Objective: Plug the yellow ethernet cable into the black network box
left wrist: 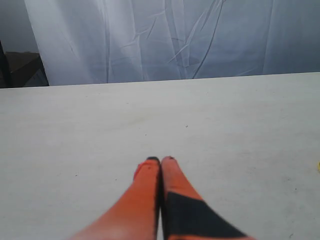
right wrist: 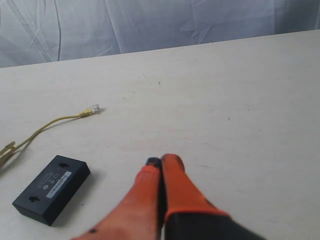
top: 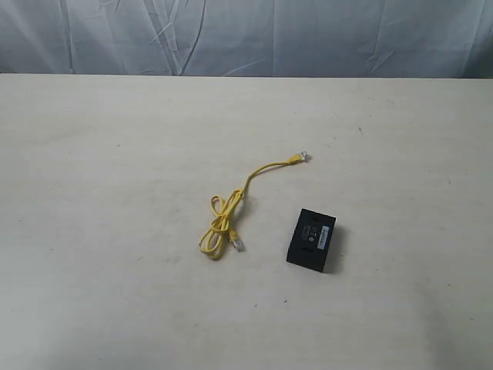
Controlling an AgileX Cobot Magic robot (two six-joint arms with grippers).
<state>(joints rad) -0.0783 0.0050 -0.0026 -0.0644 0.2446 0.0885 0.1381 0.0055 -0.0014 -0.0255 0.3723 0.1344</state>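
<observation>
Spanning all 3 views, a pale counter [top: 115, 293] meets a wrinkled white curtain [top: 246, 35]. We find the yellow ethernet cable [top: 221, 223], partly looped, unplugged beside the black network box [top: 311, 239], not touching. Fingers of the left end effector [left wrist: 160, 160] and the right end effector [right wrist: 161, 160] press together, empty. The box's ports are indistinct; the right wrist view crops the cable's loop.

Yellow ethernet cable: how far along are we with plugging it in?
Nothing done. The yellow ethernet cable lies with both plugs free, apart from the black network box. Nothing in hand: left gripper and right gripper are shut, empty. Remaining: grasp a plug, insert it.
</observation>
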